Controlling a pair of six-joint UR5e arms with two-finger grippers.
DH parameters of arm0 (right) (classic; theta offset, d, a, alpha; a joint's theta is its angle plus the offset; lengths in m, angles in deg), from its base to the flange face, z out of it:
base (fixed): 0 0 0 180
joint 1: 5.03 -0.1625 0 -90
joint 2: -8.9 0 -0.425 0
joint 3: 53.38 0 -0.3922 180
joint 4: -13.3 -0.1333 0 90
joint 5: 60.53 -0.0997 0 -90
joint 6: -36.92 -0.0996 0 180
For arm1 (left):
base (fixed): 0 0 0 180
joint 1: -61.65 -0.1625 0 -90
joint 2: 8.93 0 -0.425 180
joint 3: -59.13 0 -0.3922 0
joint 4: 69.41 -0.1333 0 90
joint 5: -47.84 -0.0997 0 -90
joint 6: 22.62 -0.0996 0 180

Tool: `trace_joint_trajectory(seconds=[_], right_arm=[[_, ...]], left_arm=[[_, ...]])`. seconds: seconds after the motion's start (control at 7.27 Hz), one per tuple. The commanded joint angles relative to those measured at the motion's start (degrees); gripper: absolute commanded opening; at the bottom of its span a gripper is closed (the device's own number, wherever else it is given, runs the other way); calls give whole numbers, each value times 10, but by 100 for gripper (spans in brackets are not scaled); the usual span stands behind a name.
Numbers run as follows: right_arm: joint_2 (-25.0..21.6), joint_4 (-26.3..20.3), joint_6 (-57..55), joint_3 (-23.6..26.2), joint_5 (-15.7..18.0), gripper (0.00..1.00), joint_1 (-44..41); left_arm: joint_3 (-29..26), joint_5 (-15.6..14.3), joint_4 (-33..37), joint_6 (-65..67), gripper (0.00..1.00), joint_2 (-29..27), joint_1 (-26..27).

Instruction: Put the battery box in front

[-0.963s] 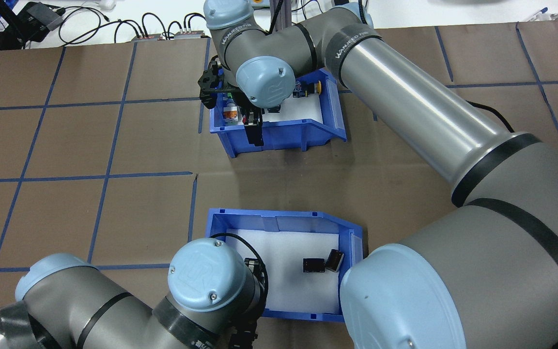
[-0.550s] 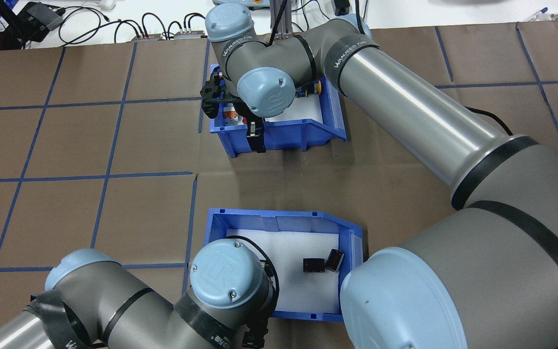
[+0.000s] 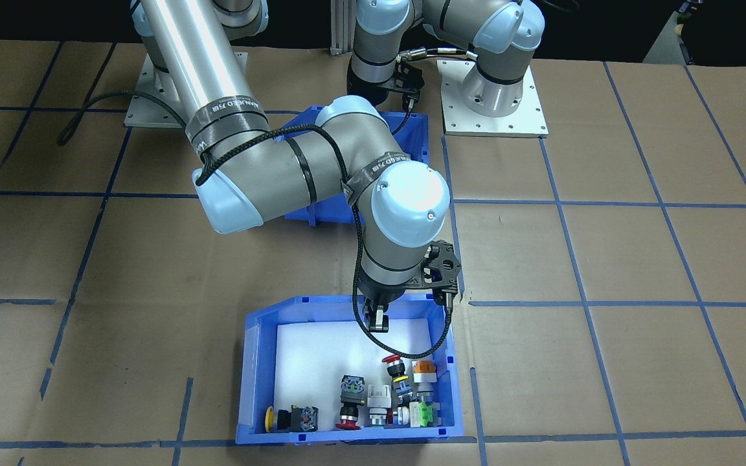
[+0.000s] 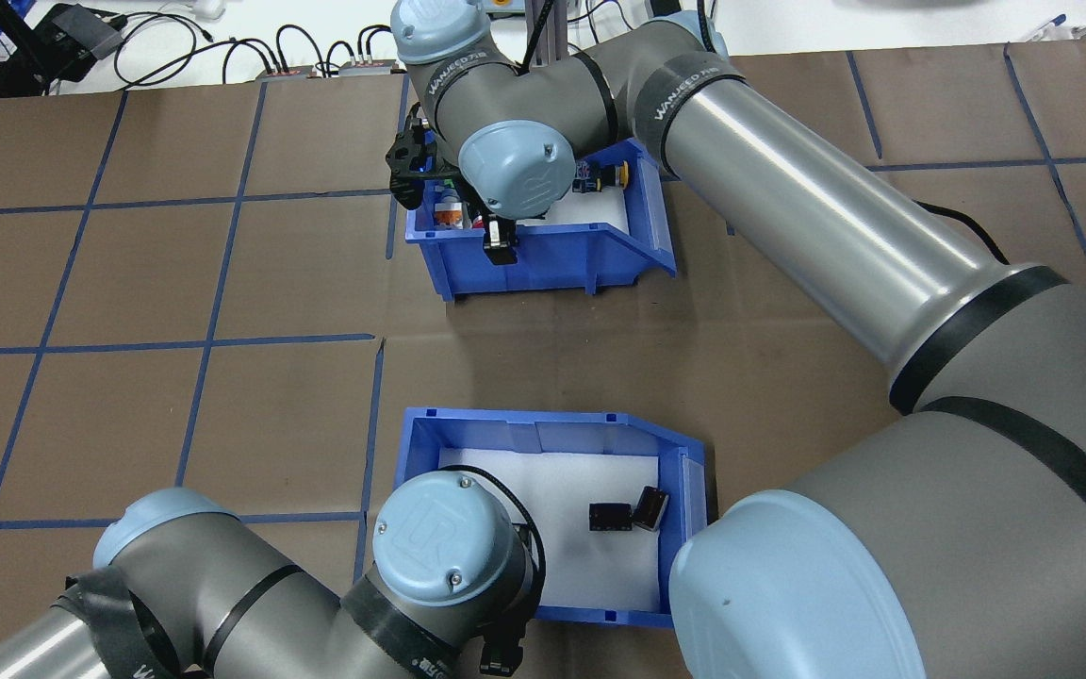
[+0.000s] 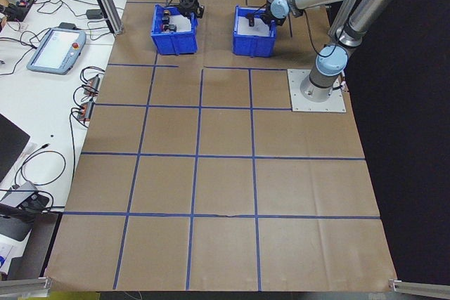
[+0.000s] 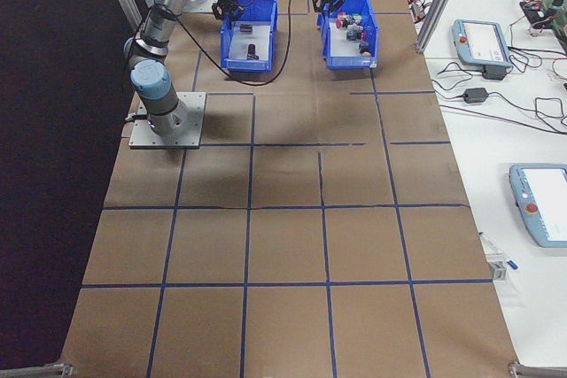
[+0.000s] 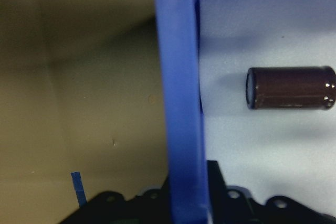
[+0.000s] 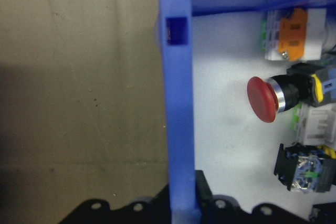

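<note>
The battery box (image 4: 543,422) sits on the table's robot-side half, white foam floor showing. Two dark cylinders (image 4: 609,516) lie near its sloped end, and another cylinder (image 7: 291,87) lies near the wall. My left gripper (image 4: 496,651) straddles its near wall, and in the left wrist view the fingers (image 7: 215,182) press against the blue wall (image 7: 178,77) on both sides. The switch bin (image 4: 552,259) stands farther out. My right gripper (image 4: 501,247) is shut on its robot-side wall (image 8: 178,103), beside a red push-button (image 8: 262,99).
Brown paper with blue tape lines covers the table (image 4: 222,283). Cables and small boxes (image 4: 317,57) lie along the far edge. The right arm's long link (image 4: 835,217) crosses above the table's right side. A strip of bare paper (image 4: 543,358) separates the two bins.
My left wrist came down at the battery box's near wall, and its gripper closed. My right wrist dipped and came back up, and more of the switch bin's near wall now shows.
</note>
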Motion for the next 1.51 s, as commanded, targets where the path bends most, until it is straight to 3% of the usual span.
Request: trace_joint_trajectory(seconds=[0.0,0.14,0.28,0.69,0.96,1.1,1.38], right_arm=[[-21,6,1,-15,13,6,15],[-29,1,1,-11,45,6,30],[-31,-4,9,-10,55,6,56],[-32,-6,93,7,88,6,138],[-59,-7,184,22,87,6,196],[-84,-5,229,49,83,6,227],[-147,4,307,119,76,6,288]], left_arm=[[-1,-7,3,-14,0,19,-3],[-5,-11,10,-16,0,42,-10],[-3,-33,13,-59,0,58,-38],[-24,-40,32,-189,0,79,-190],[-69,-38,42,-237,0,40,-262],[-101,-39,42,-239,0,8,-267],[-219,-37,48,-236,0,-98,-267]])
